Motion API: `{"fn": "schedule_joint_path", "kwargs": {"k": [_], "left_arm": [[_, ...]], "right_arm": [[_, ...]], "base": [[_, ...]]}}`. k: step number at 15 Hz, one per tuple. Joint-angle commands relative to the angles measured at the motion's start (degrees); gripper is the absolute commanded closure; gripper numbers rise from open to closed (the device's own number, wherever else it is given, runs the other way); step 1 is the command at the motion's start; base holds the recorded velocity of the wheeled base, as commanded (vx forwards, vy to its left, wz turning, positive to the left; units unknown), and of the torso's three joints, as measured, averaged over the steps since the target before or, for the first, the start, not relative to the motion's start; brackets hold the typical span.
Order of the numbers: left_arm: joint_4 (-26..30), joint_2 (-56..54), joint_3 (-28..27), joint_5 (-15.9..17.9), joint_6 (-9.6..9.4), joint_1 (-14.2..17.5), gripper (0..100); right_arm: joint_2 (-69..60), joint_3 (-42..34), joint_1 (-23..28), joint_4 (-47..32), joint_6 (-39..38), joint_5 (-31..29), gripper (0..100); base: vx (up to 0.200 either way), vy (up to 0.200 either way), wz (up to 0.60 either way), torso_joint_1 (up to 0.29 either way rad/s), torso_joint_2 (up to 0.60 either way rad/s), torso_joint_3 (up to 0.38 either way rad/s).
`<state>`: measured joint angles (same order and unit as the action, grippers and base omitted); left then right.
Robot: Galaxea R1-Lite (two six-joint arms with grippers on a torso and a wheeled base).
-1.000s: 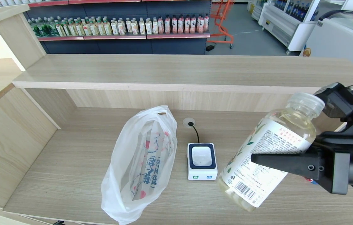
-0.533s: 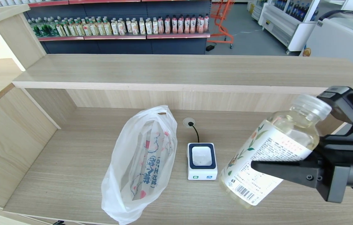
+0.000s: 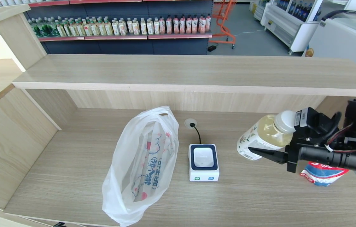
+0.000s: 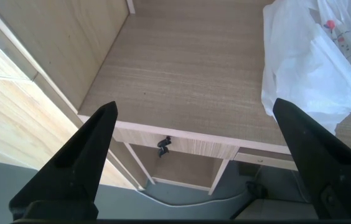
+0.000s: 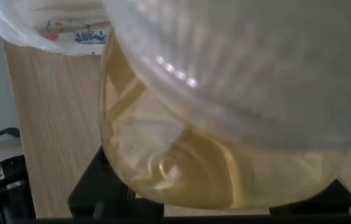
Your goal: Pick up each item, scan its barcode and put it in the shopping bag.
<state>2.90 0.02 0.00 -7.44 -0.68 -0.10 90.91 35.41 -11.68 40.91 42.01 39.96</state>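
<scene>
My right gripper (image 3: 267, 143) is shut on a clear bottle (image 3: 261, 136) of pale yellow drink with a white label and white cap. The bottle lies tilted above the counter, to the right of the white barcode scanner (image 3: 203, 162), base toward the scanner. In the right wrist view the bottle (image 5: 225, 124) looms close. A white plastic shopping bag (image 3: 143, 164) lies open left of the scanner with print on it. My left gripper (image 4: 194, 155) hangs open and holds nothing, over the counter's front left edge, with the bag (image 4: 312, 68) beyond it.
A red, white and blue snack packet (image 3: 323, 173) lies on the counter under my right arm. The scanner's black cable (image 3: 196, 132) runs to a hole in the counter. Wooden walls close in the left and back, with a raised shelf (image 3: 178, 72) above.
My right arm has dropped lower and moved farther forward with the bottle, which now tilts flatter. The snack packet beneath it has come into sight.
</scene>
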Motion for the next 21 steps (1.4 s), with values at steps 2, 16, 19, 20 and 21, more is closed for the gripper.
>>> {"fn": "schedule_joint_path", "kwargs": {"k": [2,16,19,20,21], "left_arm": [[0.0,0.0,0.0,0.0,-0.02,-0.1,0],[0.0,0.0,0.0,0.0,-0.02,0.0,0],[0.0,0.0,0.0,0.0,-0.02,0.0,0],[0.0,0.0,0.0,0.0,-0.02,0.0,0],[0.0,0.0,0.0,0.0,-0.02,0.0,0]], "right_arm": [[12.7,5.7,-1.2,6.5,1.7,0.6,100],[30.4,11.8,-6.5,21.8,10.2,10.5,100],[31.9,13.3,-6.7,22.1,10.6,10.5,100],[32.2,13.5,-6.7,22.0,11.3,10.5,100],[32.7,13.7,-6.8,22.0,11.6,10.5,100]], "base": [[0.0,0.0,0.0,0.0,0.0,0.0],[0.0,0.0,0.0,0.0,0.0,0.0],[0.0,0.0,0.0,0.0,0.0,0.0],[0.0,0.0,0.0,0.0,0.0,0.0],[0.0,0.0,0.0,0.0,0.0,0.0]]}}
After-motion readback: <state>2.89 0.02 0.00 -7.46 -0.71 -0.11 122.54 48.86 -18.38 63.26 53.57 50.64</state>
